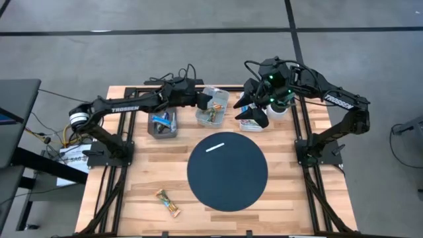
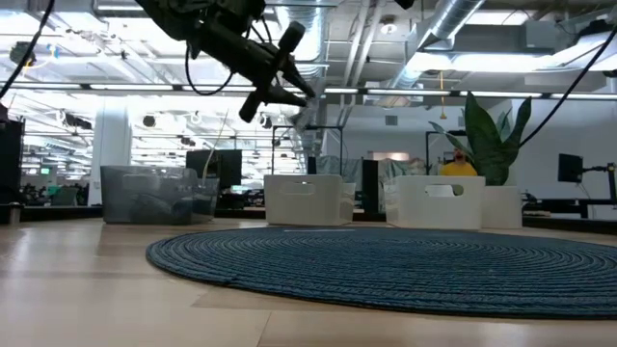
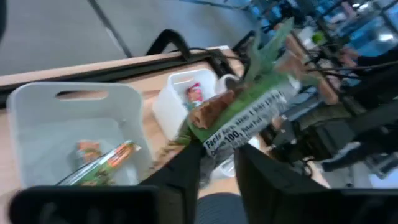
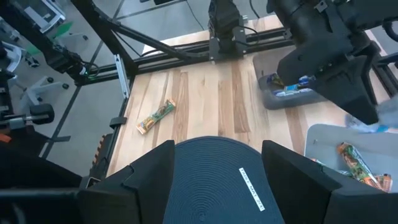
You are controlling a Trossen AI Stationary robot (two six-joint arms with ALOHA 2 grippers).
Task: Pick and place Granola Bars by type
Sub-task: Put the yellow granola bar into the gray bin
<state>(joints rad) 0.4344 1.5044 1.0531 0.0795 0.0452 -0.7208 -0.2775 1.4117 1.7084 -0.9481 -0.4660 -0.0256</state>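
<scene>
Now we have the left gripper (image 3: 217, 165) over the middle bin (image 1: 213, 106) at the table's back edge, fingers loosening around a green bar (image 3: 239, 118), so next we let it drop, while the right gripper (image 1: 254, 106) waits open nearby.

Table (image 1: 152, 178): pale wood planks, smooth, matt. Round mat (image 1: 228, 173): dark woven cord (concentric ribs in the low view), rough, matt. Bins (image 1: 213, 106): translucent plastic, smooth. Granola bar (image 1: 168, 202) at the mat's 8 o'clock: glossy foil-like wrapper. Arm frames (image 1: 109, 182): black metal, matt.
</scene>
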